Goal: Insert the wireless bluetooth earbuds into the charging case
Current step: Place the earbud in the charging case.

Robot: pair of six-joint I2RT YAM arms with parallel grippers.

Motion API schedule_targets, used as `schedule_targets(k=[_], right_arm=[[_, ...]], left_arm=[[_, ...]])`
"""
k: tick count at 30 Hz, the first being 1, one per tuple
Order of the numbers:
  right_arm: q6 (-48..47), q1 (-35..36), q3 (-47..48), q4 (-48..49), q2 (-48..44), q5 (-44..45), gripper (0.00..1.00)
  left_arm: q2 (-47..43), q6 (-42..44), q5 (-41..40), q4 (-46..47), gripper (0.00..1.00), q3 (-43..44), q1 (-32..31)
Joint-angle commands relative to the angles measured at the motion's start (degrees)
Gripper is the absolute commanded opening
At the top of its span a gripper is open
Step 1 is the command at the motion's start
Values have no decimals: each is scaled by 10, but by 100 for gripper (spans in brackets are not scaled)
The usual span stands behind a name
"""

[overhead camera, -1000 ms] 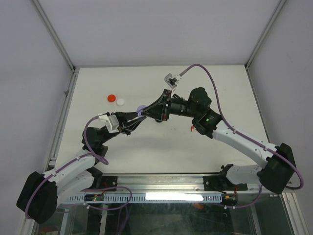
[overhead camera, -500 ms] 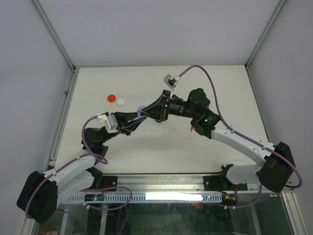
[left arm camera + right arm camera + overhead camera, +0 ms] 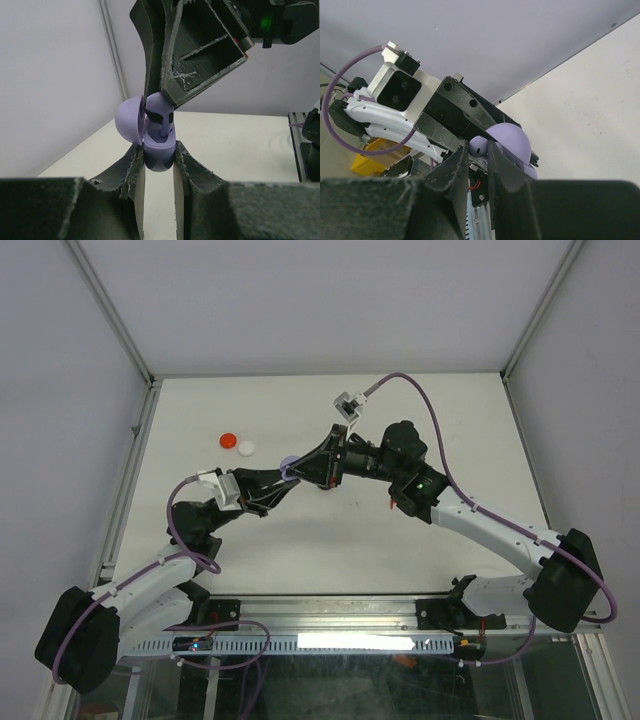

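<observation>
Lavender earbud (image 3: pixel 479 147) pinched in right gripper (image 3: pixel 476 149) above open charging case (image 3: pixel 159 156) clamped by left gripper (image 3: pixel 159 152).

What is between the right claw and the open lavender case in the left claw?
A lavender earbud, pinched in the right claw at the open charging case; the right wrist view shows it.

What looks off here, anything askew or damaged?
Nothing misplaced. Left gripper holds the lavender case, lid open; right gripper pinches an earbud at its opening. Only oddity: whitish scuffing edges the left fingers.
</observation>
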Motion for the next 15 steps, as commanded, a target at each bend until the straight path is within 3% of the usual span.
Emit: schedule_targets(k=[1,10,12,15], right_arm=[[-1,0,-3,-32,-14,21,12],[-1,0,-2,-55,-28,21,12],[-25,0,-1,-65,-29,95,23],[-29,0,0,-73,-31,107,26]], left_arm=[[-7,-11,-9,71,0,-1,-5],[-14,-10,-28,70,0,-9,-5],[-15,-11,-29,71,0,-10,-5],[-15,-11,-30,69,0,-12,-5]])
